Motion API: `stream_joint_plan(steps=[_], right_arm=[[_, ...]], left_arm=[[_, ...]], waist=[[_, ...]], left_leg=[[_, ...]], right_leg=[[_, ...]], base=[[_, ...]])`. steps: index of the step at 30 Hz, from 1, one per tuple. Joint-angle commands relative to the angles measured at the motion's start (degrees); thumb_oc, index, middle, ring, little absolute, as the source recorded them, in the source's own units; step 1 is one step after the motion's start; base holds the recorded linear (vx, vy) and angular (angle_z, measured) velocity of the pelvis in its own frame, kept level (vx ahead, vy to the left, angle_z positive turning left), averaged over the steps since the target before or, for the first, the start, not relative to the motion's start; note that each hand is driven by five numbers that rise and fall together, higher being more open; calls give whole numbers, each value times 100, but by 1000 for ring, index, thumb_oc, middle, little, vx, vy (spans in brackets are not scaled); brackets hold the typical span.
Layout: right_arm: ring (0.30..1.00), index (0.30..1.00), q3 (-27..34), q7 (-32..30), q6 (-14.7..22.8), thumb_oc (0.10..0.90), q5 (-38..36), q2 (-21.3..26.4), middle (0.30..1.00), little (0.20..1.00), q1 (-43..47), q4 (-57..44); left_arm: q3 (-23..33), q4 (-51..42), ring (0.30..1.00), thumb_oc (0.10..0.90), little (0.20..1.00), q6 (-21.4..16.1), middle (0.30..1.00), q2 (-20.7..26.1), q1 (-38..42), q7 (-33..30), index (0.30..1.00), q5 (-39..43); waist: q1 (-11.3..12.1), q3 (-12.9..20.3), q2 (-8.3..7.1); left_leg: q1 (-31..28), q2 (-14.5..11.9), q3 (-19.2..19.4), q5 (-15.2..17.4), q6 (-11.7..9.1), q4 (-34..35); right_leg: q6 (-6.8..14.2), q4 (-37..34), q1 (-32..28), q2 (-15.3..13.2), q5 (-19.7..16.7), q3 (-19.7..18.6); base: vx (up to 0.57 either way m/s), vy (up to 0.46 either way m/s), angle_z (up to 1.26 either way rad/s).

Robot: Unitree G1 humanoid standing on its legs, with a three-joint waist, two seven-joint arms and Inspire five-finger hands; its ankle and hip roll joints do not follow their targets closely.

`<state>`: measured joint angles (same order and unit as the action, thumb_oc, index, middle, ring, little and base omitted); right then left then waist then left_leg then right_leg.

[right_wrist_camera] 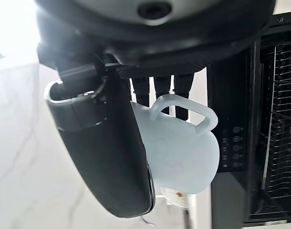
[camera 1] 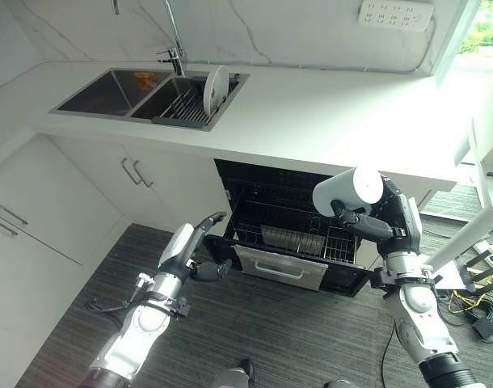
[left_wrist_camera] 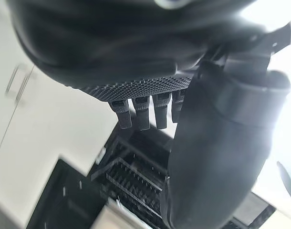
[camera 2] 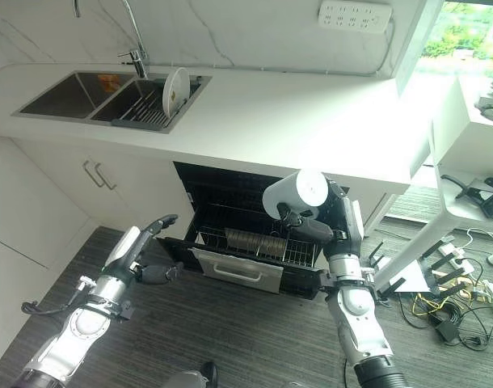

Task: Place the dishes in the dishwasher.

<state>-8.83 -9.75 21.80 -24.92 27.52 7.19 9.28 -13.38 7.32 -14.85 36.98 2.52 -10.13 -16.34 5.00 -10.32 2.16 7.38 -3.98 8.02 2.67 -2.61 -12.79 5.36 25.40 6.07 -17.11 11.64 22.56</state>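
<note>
The white worktop (camera 1: 327,113) carries a sink (camera 1: 149,95) with a plate (camera 1: 216,89) upright in its rack. Below, the dishwasher (camera 1: 291,234) stands open, basket pulled out. The right robot hand (camera 2: 327,230) clamps a white mug (camera 2: 297,194) above it. The left robot hand (camera 1: 200,242) hangs beside, fingers straight and apart.

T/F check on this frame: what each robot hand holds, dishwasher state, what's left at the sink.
1. The right robot hand holds a white mug. True.
2. The dishwasher is closed. False: its rack is pulled out.
3. The left robot hand carries a plate. False: it is open and holds nothing.
4. A white plate stands upright in the sink rack. True.
5. The mug sits in the dishwasher rack. False: it is held above the rack.
</note>
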Motion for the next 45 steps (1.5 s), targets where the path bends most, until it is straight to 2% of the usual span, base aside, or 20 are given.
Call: stream_joint_plan(steps=[1,7,10,18,21,23,25,31,39,45], right_arm=[[300,300,113,188,432,400,173,154,300,300,878,-111],[300,300,63,381,270,400,412,265,300,300,953,175],[300,300,-9,438,100,400,372,506,300,300,1244,503],[300,300,-267,633,-99,400,316,1067,300,300,2514,1377],[300,300,-381,741,-24,400,249,1235,300,300,2945,1674],[300,300,-539,800,22,400,156,1369,300,300,3383,1918],[300,300,-628,847,102,400,47,1518,300,300,3758,2190],[300,300,-640,944,-88,400,95,1573,300,300,4016,2213],[300,300,-728,1115,-158,400,157,1422,300,300,4251,2193],[300,300,-812,955,-439,400,304,1201,300,300,4447,2276]], left_arm=[[329,-419,900,800,900,-698,900,272,703,-597,900,-350],[274,-320,900,800,900,-745,900,471,738,-496,900,-781],[25,-5,900,800,900,-826,900,780,1131,-446,900,-1027],[-529,512,900,800,900,-916,900,1368,2384,-164,900,-823],[-710,630,900,800,900,-997,900,1532,2784,-232,900,-1114],[-898,773,900,800,900,-976,900,1721,3183,-277,900,-1010],[-1054,848,900,800,900,-901,900,1788,3528,-298,900,-1019],[-980,872,900,800,900,-984,900,1720,3575,-136,900,-1116],[-1034,830,900,800,900,-911,900,1686,3683,99,900,-1114],[-1095,850,900,800,900,-746,900,1596,3905,239,900,-1162]], waist=[[27,99,-138],[20,106,-99],[-5,-8,-52],[-72,-515,79],[-60,-704,116],[-56,-888,155],[-50,-1070,205],[-36,-1282,276],[-16,-1423,344],[-2,-1585,414]], left_leg=[[-247,-40,333,1030,157,-440],[-325,-11,367,1046,172,-440],[-288,15,345,981,166,-440],[135,81,261,816,116,-440],[323,86,268,771,106,-440],[447,79,284,750,98,-440],[604,89,238,678,90,-440],[776,127,94,570,83,-440],[888,149,49,511,101,-440],[1022,231,11,451,143,-440]], right_leg=[[538,-822,-232,-30,-256,-433],[603,-822,-233,-97,-307,-491],[613,-822,-232,-80,-345,-519],[595,-822,106,-35,-402,-622],[602,-822,282,-60,-436,-616],[609,-822,387,-64,-447,-580],[526,-822,476,31,-432,-565],[349,-822,597,266,-411,-557],[304,-822,731,346,-473,-576],[292,-680,939,366,-487,-634]], base=[[68,10,5],[92,5,0],[43,-6,-2],[-78,-10,0],[-158,-3,-3],[-153,14,-4],[-90,13,-7],[10,-3,5],[17,-4,4],[-18,42,1]])
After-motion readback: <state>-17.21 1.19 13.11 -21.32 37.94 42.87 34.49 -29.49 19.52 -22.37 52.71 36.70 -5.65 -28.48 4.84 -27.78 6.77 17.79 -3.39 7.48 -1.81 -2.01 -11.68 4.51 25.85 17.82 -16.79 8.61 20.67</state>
